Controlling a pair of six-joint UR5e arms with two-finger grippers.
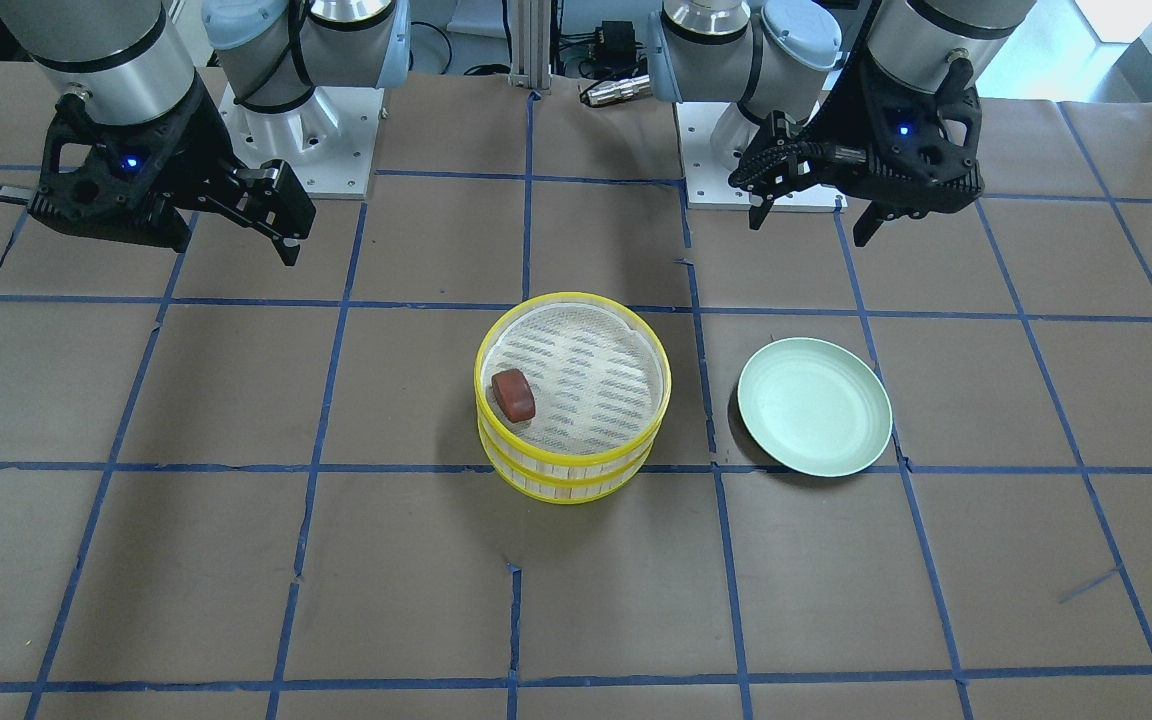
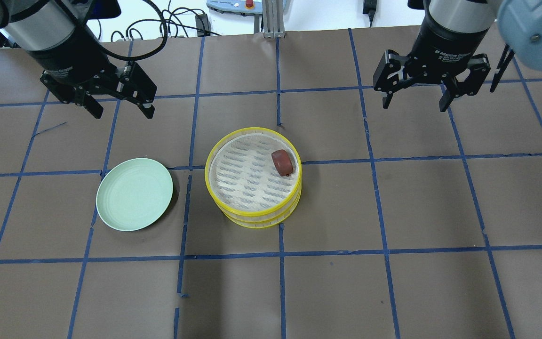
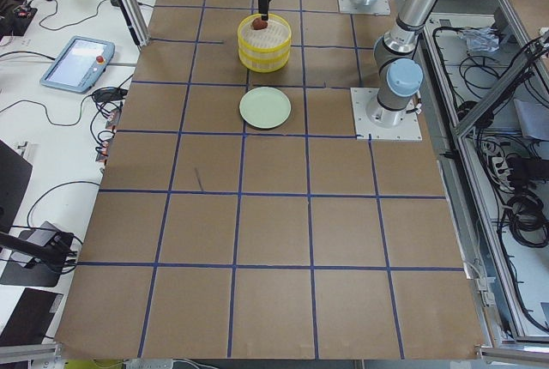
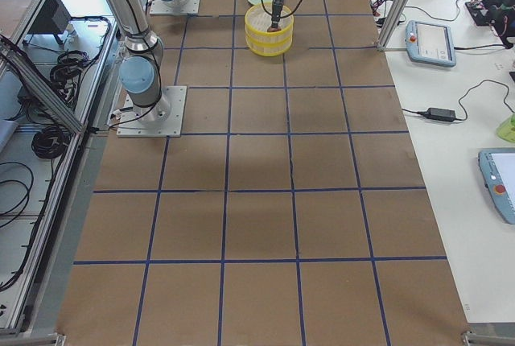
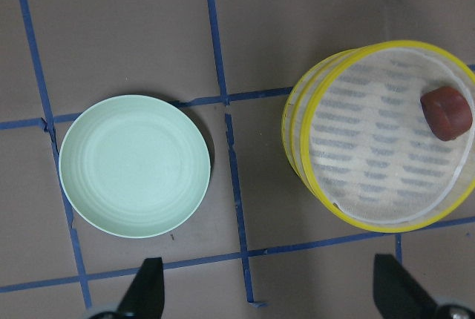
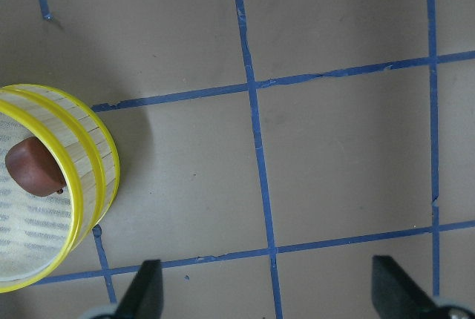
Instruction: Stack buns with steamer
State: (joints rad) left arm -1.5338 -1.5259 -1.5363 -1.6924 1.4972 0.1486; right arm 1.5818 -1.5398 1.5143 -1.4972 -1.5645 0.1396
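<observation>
Looking down on a brown table [image 2: 393, 212]: found a yellow two-tier steamer [image 2: 257, 219] at the centre, with one tier stacked on the other. Spotted the reddish-brown bun [image 2: 282, 162] inside the top tier, close against the wall on the robot's right side. Could not find the white bun in any view; possibly hidden in the lower tier. Noted a green plate [image 2: 134, 195] just beside the steamer, on the robot's left.

Found the left gripper [image 2: 121, 113] and right gripper [image 2: 414, 106] raised, well apart from the steamer, each with fingers spread wide and gripping nothing.

Judged the risks:
- Catching the rim on any reach for a bun lodged so near the wall, and so nudging the top tier off the lower.
- Setting the rounded bun rolling.
- Calling the stack finished with the white bun unseen.
</observation>
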